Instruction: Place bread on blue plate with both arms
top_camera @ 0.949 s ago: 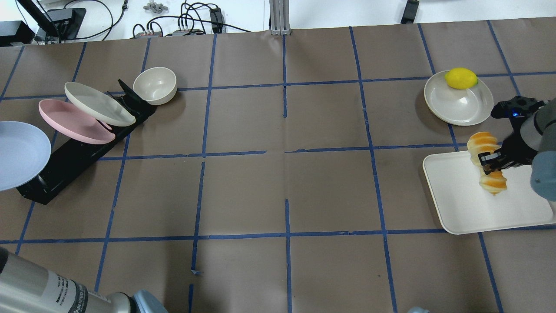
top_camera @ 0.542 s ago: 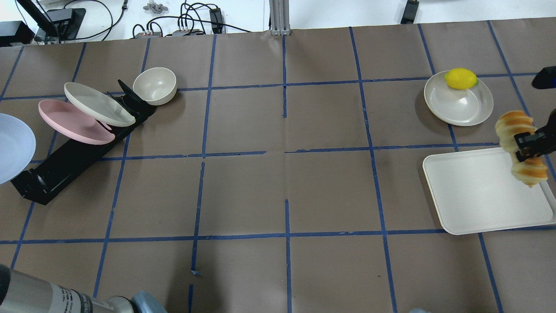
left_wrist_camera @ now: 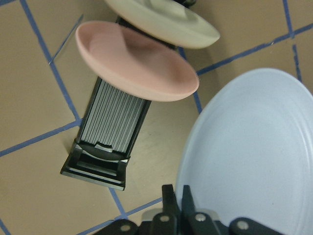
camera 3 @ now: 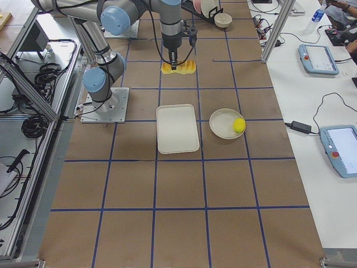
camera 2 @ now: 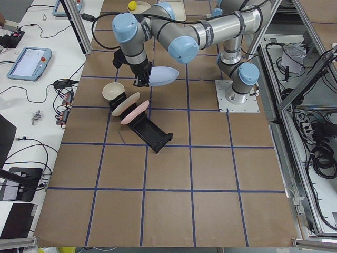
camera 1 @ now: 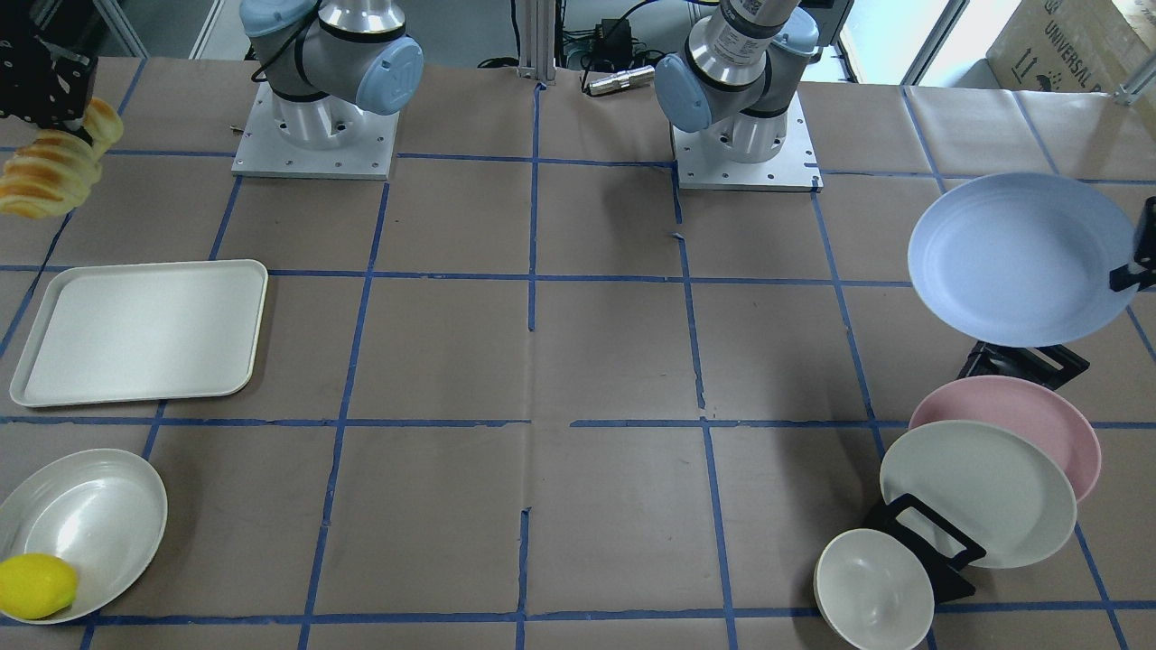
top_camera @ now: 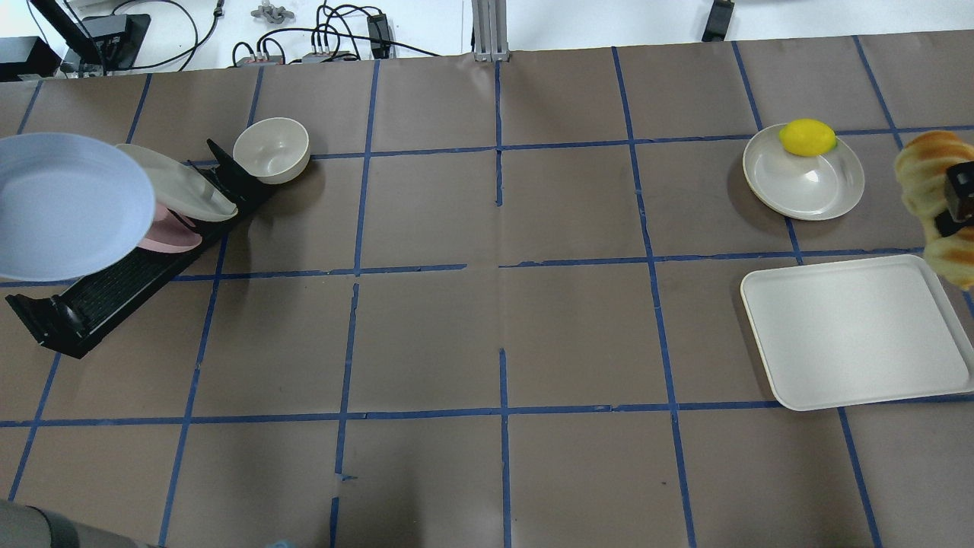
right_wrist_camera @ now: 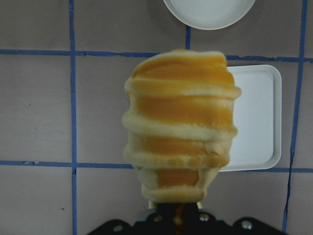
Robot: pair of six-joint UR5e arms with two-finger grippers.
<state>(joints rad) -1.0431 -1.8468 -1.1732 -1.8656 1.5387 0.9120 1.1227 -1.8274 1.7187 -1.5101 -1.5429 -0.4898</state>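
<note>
**Loaf and plate both in the air, both shifted since half a second ago**

Overhead: my right end effector (top_camera: pixel 957 202) is clamped across the middle of the elongated, ridged orange-and-cream bread loaf (top_camera: pixel 930 164) at the frame's right edge. Half a second ago the loaf hung over the far right corner of the white rectangular tray (top_camera: pixel 852 335). Now it is past the tray's far edge, level with the round cream plate (top_camera: pixel 799 186) that carries the yellow lemon (top_camera: pixel 806 137). The round, shallow pale-blue plate (top_camera: pixel 68 205) has come in from the left edge. In this view it now overlaps the pink plate (top_camera: pixel 171 242) and the cream-white plate (top_camera: pixel 198 194) leaning in the black rack (top_camera: pixel 114 281). The cream bowl (top_camera: pixel 270 148) has not moved.

Front-facing: my left end effector (camera 1: pixel 1140 257) pinches the pale-blue plate's rim at the frame's right edge. The loaf is in the top left corner, well apart from the plate across the brown surface (camera 1: pixel 542 361).

Left side: my near arm holds the plate in the air above the rack.

Right side: the loaf hangs crosswise under my near arm, off the tray.

Left wrist: my end effector is closed on the plate's rim, with the rack and pink plate below.

Right wrist: the gripped loaf fills the centre, with the tray behind it.
</note>
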